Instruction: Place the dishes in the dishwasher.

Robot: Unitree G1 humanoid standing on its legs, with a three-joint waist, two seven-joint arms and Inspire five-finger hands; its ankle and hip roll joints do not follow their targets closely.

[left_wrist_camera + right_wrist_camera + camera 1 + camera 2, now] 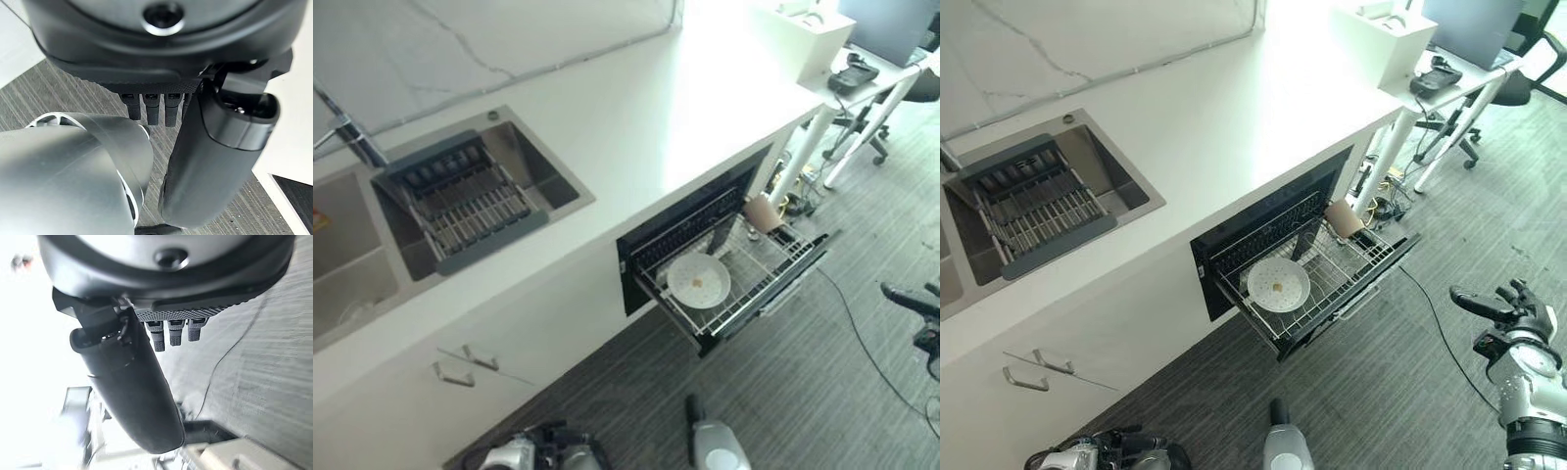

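Observation:
The dishwasher's wire rack (773,269) is pulled out below the white counter. A white plate (698,280) lies flat in it, and a brown cup (763,212) lies on its side at the rack's back corner. My right hand (1513,313) hangs over the grey floor to the right of the rack, well apart from it, with straight fingers and nothing in it. My left hand (553,446) is low near the cabinet front, left of the dishwasher. In the left wrist view its thumb (220,161) and fingers are straight and hold nothing.
A steel sink (533,162) in the counter holds a grey dish drainer (460,201), with a faucet (347,132) behind it. A white box (803,39) stands at the counter's far end. A white-legged desk (832,127) and an office chair (876,147) stand beyond.

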